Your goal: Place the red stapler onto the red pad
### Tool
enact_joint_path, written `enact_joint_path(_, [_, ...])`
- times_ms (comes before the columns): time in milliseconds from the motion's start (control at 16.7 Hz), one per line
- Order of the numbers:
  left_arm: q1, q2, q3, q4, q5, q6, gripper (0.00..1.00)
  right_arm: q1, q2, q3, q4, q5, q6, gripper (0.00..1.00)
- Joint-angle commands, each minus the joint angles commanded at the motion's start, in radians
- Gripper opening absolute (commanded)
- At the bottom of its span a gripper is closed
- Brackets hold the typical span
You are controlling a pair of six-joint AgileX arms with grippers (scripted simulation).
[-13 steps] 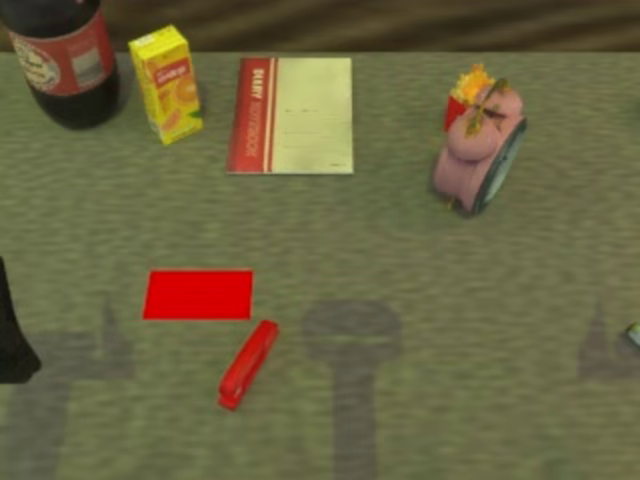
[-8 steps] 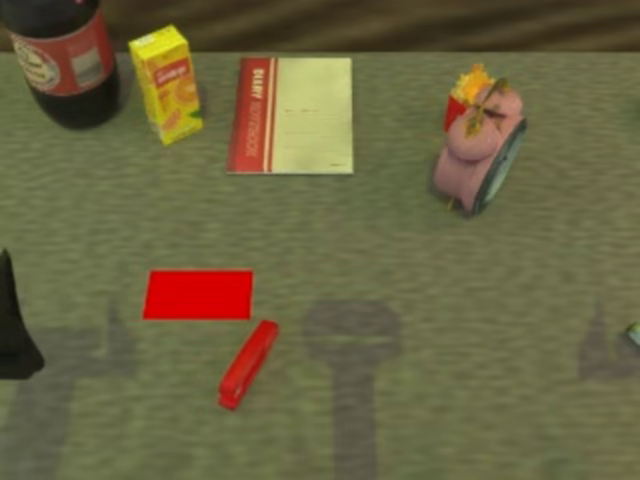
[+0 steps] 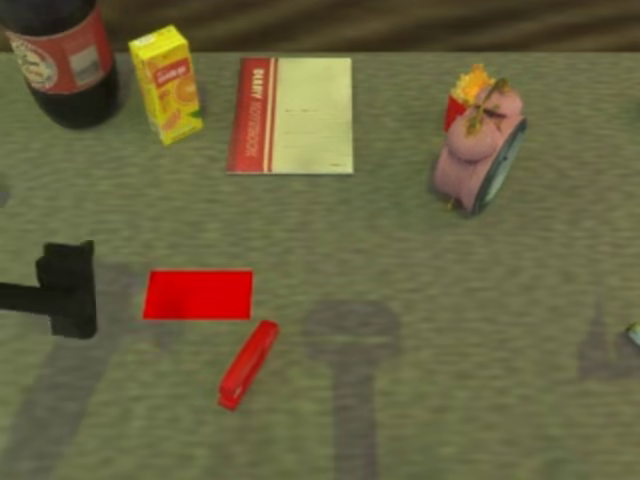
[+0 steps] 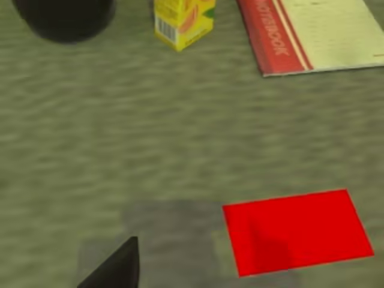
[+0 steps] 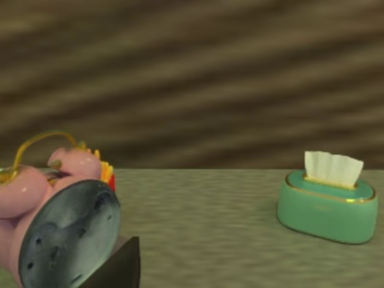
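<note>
Hovering just left of the pad (image 3: 198, 295), the left gripper (image 3: 70, 290) sits over the table's left side; whether its fingers are apart or together I cannot tell, as only a dark block shows from above and one dark tip in its wrist view. The stapler (image 3: 248, 364) lies on the table just below the pad's right corner, angled, close to the pad without clearly touching it, and nothing holds it. The right arm is parked off the right edge, its camera facing a pink alarm clock and a green tissue box (image 5: 327, 205). The risk I see: the gripper must cross the pad to reach the stapler, and a low pass could drag the thin pad. A grasp misaligned with the slanted, glossy bar could let it slip or spin.
</note>
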Motion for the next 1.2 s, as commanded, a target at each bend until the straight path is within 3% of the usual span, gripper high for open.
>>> enact_joint_path(660, [-0.309,0.988,0.701,-0.563,-0.002,-0.076,1.0,0.0,0.0,0.0,0.0,0.0,0.0,1.0])
enact_joint_path(900, [-0.37,1.172,0.844,-0.664,-0.004,-0.091,1.0,0.0,0.0,0.0,0.0,0.0,0.0,1.0])
enact_joint_path(1200, [-0.382,1.205,0.873,-0.685,-0.004,-0.094,1.0,0.0,0.0,0.0,0.0,0.0,0.0,1.0])
